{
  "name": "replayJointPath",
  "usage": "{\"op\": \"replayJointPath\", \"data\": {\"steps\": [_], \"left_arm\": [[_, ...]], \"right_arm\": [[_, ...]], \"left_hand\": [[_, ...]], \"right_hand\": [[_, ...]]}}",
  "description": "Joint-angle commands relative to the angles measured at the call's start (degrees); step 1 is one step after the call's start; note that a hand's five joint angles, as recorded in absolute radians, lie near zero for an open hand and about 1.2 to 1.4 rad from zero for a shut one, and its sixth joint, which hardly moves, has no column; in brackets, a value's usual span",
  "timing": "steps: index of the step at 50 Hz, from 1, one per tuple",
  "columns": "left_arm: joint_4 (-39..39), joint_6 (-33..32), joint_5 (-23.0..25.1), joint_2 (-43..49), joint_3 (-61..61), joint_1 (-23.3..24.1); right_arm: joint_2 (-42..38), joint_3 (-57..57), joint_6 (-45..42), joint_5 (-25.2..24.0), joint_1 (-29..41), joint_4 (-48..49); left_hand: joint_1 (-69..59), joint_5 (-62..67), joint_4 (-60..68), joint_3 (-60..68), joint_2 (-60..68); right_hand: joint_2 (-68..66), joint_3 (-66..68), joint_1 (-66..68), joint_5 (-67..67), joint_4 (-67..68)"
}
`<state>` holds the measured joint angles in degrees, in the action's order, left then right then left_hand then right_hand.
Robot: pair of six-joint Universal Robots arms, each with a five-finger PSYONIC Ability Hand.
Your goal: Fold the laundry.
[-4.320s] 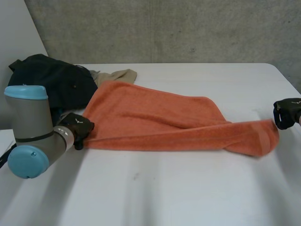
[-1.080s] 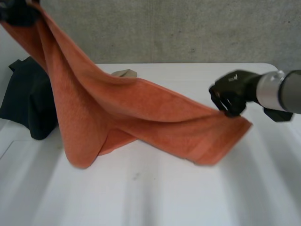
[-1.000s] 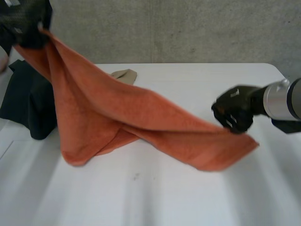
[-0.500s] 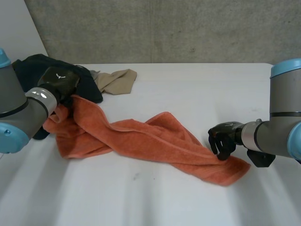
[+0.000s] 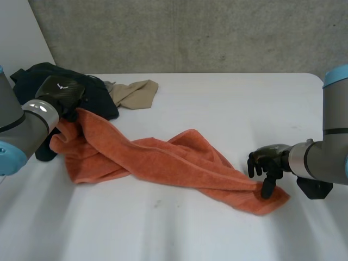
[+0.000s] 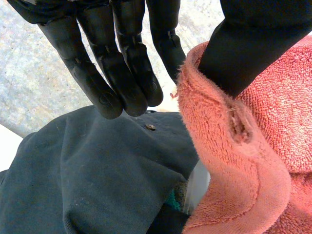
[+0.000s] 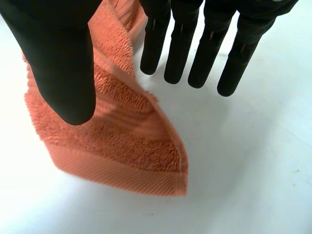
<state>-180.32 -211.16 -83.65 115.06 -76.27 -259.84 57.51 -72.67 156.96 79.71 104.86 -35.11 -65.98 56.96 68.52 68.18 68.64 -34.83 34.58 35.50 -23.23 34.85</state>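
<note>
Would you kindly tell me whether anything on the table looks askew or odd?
Yes: the orange towel lies twisted and bunched in a rope across the white table rather than spread flat, with one end held in the left hand beside the dark garment.

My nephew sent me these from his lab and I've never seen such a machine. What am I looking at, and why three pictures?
This is a robot with two arms at a white table, each ending in a black hand. The wide picture comes from a camera behind and between the arms; the other two from cameras on each wrist, looking along that hand's fingers. An orange towel lies crumpled across the table, with a dark garment and a beige garment at the far left. The left hand is at the towel's end beside the dark garment; the right hand is over its other end. The left hand grips the towel's edge with its thumb, while the right hand is open and grips nothing.
</note>
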Motion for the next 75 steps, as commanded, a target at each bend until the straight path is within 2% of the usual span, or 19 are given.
{"op": "replayJointPath", "data": {"steps": [1, 4, 5, 8, 12, 16, 20, 24, 25, 29, 32, 39, 43, 51, 55, 61, 66, 70, 75], "left_arm": [[0.06, -0.04, 0.16, 0.07, 0.16, 0.12], [0.06, -0.04, 0.33, 0.69, 0.25, 0.21], [-0.03, -0.04, 0.25, 1.04, 0.25, 0.21], [-0.38, 0.31, 0.25, 1.83, 0.95, 0.30], [-1.17, 0.67, 0.25, 3.58, 4.02, 0.39], [-2.31, 2.77, 0.77, 5.25, 12.53, 1.35], [-5.03, 6.46, 2.53, 7.19, 25.53, 3.11], [-10.83, 10.06, 2.71, 7.54, 39.25, 4.34], [-13.80, 11.72, 1.84, 7.20, 43.45, 4.34], [-20.92, 16.73, -2.46, 6.58, 48.93, 3.91], [-23.23, 18.50, -4.32, 6.75, 49.38, 3.55], [-22.09, 18.60, -2.30, 7.72, 44.30, 2.50], [-22.79, 18.60, -1.16, 7.81, 37.27, 2.15], [-25.25, 18.42, 3.49, 10.70, 22.59, 2.76], [-25.26, 16.49, 5.43, 13.43, 15.38, 3.11], [-22.27, 9.38, 6.57, 15.10, 4.74, 3.29], [-14.81, 2.09, 6.22, 10.46, -3.34, 3.38], [-5.24, -4.68, 4.82, 2.81, -10.37, 3.55], [13.04, -9.35, 1.48, -8.18, -18.11, 4.52]], "right_arm": [[0.50, -5.37, -0.25, -0.87, -0.54, 4.34], [0.06, -7.40, -0.08, -0.70, -0.36, 7.59], [-0.11, -7.83, 0.18, -0.70, -0.36, 9.08], [-0.20, -7.58, 0.62, -0.61, -0.27, 11.29], [-0.38, -4.77, 0.98, -0.78, -0.54, 15.33], [-0.38, 3.13, 0.63, -0.70, -0.62, 18.58], [-0.46, 16.21, 0.45, -0.43, -0.36, 24.11], [-0.03, 28.61, 1.07, 2.11, -0.45, 35.70], [0.50, 32.29, 1.41, 3.94, -0.54, 41.82], [1.73, 35.84, 1.68, 8.61, -1.32, 54.84], [2.79, 35.49, 1.68, 8.80, -1.68, 57.52], [3.58, 31.81, 1.95, 5.99, -2.82, 54.63], [3.23, 27.68, 1.95, 5.55, -3.35, 52.43], [-0.02, 14.76, 1.24, 1.59, -4.14, 48.12], [-2.74, 7.56, -0.69, -0.34, -5.19, 46.45], [-6.88, -1.06, -5.52, -1.22, -7.74, 43.82], [-4.69, -5.02, -10.00, -1.31, -9.59, 36.27], [2.68, -7.92, -17.63, -1.84, -12.04, 24.68], [13.32, -11.88, -31.96, -3.50, -18.02, 7.45]], "left_hand": [[-14.02, 13.04, 11.48, 11.82, 11.36], [-14.02, 13.04, 11.48, 11.82, 11.36], [-14.02, 13.04, 11.48, 11.82, 11.36], [-14.02, 13.04, 11.48, 11.82, 11.36], [-14.02, 13.04, 11.48, 11.82, 11.36], [-14.02, 13.04, 11.48, 11.82, 11.36], [-14.02, 13.04, 11.48, 11.82, 11.36], [-14.02, 13.04, 11.48, 11.82, 11.36], [-14.02, 13.04, 11.48, 11.82, 11.36], [-14.02, 13.04, 11.48, 11.82, 11.36], [-14.02, 13.04, 11.48, 11.82, 11.36], [-14.02, 13.04, 11.48, 11.82, 11.36], [-14.02, 13.04, 11.48, 11.82, 11.36], [-14.02, 13.04, 11.48, 11.82, 11.36], [-14.02, 13.04, 11.48, 11.82, 11.36], [-14.02, 13.04, 11.48, 11.82, 11.36], [-14.02, 13.04, 11.48, 11.82, 11.36], [-14.02, 13.04, 11.48, 11.82, 11.36], [-14.02, 13.04, 11.48, 11.82, 11.36]], "right_hand": [[-4.60, 4.85, 3.93, -6.20, 4.58], [-13.32, 13.58, 12.65, -14.92, 13.31], [-24.51, 24.77, 23.84, -26.11, 24.50], [-45.11, 45.37, 44.45, -46.71, 45.10], [-45.17, 45.42, 44.50, -46.77, 45.15], [-45.17, 45.42, 44.50, -46.77, 45.15], [-45.17, 45.42, 44.50, -46.77, 45.15], [-45.17, 45.42, 44.50, -46.77, 45.15], [-45.17, 45.42, 44.50, -46.77, 45.15], [-45.17, 45.42, 44.50, -46.77, 45.15], [-45.17, 45.42, 44.50, -46.77, 45.15], [-45.17, 45.42, 44.50, -46.77, 45.15], [-45.17, 45.42, 44.50, -46.77, 45.15], [-45.17, 45.42, 44.50, -46.77, 45.15], [-45.17, 45.42, 44.50, -46.77, 45.15], [-45.17, 45.42, 44.50, -46.77, 45.15], [-45.17, 45.42, 44.50, -46.77, 45.15], [-45.17, 45.42, 44.50, -46.77, 45.15], [-45.17, 45.42, 44.50, -46.77, 45.15]]}}
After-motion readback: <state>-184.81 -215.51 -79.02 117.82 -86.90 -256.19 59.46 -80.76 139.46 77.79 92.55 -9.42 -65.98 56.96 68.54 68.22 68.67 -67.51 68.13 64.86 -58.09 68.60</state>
